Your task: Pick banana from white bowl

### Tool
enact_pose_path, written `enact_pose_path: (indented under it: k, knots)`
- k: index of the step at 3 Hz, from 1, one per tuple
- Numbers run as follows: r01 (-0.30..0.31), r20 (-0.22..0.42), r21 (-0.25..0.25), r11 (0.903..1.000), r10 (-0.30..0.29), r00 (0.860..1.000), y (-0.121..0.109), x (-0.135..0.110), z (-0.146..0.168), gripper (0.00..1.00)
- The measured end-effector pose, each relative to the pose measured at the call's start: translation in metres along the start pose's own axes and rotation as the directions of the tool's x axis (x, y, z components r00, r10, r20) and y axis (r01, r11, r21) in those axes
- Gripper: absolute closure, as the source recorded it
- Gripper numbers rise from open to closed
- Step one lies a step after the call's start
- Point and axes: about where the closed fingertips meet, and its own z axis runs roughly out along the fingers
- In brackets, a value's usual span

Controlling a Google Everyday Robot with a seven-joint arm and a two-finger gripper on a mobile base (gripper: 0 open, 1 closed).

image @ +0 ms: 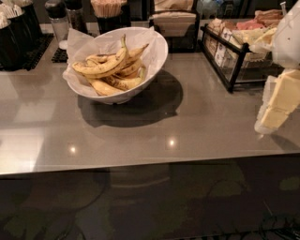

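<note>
The bananas (110, 70) lie heaped in the white bowl (158, 49), on the left part of the counter. I count about five, yellow and speckled brown; the top one (101, 65) curves across the heap with its stem pointing up. Some overlap, so the count is not sure. Crinkled white paper (77, 40) lines the bowl and stands up past its left rim. The bowl throws a broad shadow to its right and front.

The counter (187, 126) is one smooth, glossy grey slab, with two small glints of lamp light (172, 142) near its front edge. Below that edge all is dark.

Behind the bowl I see two shakers, one dark cup of pale sticks (108, 11) and one napkin holder (176, 21). Dark containers (18, 33) stand at the far left on a black mat (35, 51). To the right, one black wire rack (234, 61) holds packets.

My gripper (276, 105) hangs at the right edge of the view, pale and cream-coloured, above the counter in front of the rack and well apart from the bowl. It holds no banana; it is released.
</note>
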Motion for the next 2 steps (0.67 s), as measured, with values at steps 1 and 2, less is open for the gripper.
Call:
enact_pose_path:
  k: [1, 2]
  knots:
    - [0.096, 0.073, -0.014, 0.9952, -0.095, 0.993, -0.019, -0.03, 0.005, 0.0]
    - [0.19, 0.157, -0.039, 0.9809, -0.182, 0.971, -0.038, -0.06, 0.014, 0.0]
